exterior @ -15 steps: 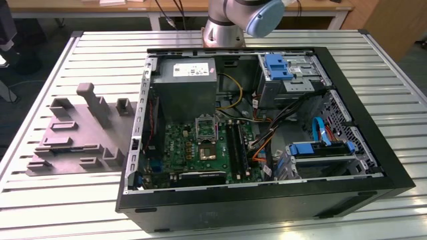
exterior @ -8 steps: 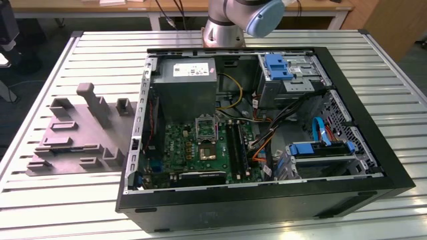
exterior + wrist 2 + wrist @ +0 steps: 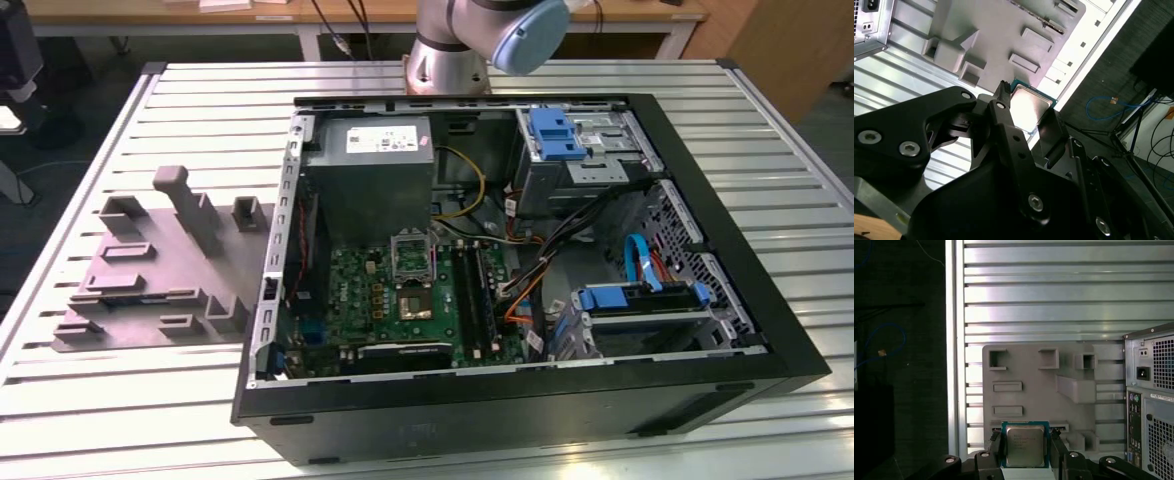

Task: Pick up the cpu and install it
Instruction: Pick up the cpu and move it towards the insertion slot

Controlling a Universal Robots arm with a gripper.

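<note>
cpu sits clamped by two opposite edges in the gripper over the grey tray's edge, likely sparing its faces from contact.

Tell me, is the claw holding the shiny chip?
Holding it: the claw grips the cpu on two sides, up off the grey tray.
</note>
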